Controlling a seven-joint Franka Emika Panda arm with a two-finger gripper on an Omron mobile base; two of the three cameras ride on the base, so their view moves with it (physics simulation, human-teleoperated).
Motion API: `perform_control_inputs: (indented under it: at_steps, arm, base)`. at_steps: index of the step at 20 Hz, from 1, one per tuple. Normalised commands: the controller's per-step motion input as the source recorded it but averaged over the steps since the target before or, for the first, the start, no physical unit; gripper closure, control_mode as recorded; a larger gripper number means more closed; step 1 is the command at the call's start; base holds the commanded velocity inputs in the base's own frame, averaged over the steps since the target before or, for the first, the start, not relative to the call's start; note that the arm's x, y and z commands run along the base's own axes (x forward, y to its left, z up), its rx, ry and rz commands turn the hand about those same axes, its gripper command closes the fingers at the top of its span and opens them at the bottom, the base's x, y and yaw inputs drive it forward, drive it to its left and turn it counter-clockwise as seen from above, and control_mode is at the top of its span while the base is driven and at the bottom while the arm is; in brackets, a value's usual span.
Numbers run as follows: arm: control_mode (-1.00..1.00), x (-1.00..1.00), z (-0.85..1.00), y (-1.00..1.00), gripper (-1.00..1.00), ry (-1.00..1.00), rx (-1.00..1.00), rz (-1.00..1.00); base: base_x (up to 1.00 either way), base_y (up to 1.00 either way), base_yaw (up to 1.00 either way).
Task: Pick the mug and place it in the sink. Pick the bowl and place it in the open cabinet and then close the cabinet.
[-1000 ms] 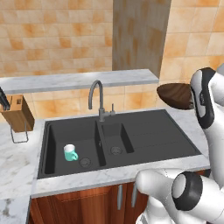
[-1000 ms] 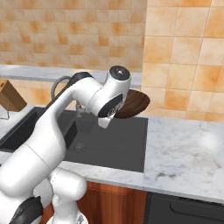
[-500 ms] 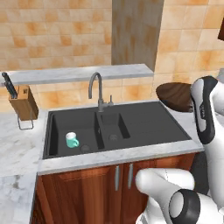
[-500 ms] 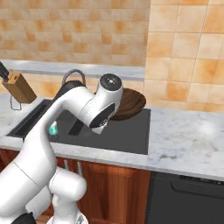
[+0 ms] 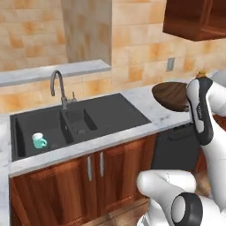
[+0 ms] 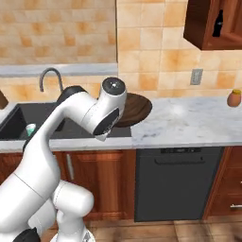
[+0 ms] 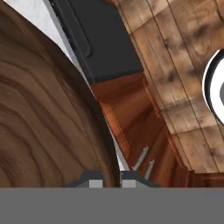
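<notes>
At the right edge of my right base view, a small orange jar (image 6: 234, 98) is sitting on the marble table (image 6: 189, 124). A black dishwasher (image 6: 176, 182) is showing beneath, lower centre, and a wall outlet (image 6: 196, 76) above.
</notes>
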Motion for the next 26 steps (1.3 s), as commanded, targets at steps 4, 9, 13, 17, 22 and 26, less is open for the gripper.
perform_control_inputs:
  at_steps: [4, 9, 13, 17, 22, 26]
  arm:
    - [1.0, 0.0, 0.0, 0.0, 1.0, 0.0, 0.0, 0.0]
    - [1.0, 0.0, 0.0, 0.0, 1.0, 0.0, 0.0, 0.0]
    - [1.0, 0.0, 0.0, 0.0, 1.0, 0.0, 0.0, 0.0]
    - [1.0, 0.0, 0.0, 0.0, 1.0, 0.0, 0.0, 0.0]
    - [1.0, 0.0, 0.0, 0.0, 1.0, 0.0, 0.0, 0.0]
    - [1.0, 0.0, 0.0, 0.0, 1.0, 0.0, 0.0, 0.0]
  base:
    - [0.03, -0.24, -0.63]
    - [0.42, -0.26, -0.49]
    - [0.68, -0.14, -0.18]
    - [1.0, -0.36, -0.07]
    - [0.76, -0.69, -0.02]
    - [0.97, -0.23, -0.02]
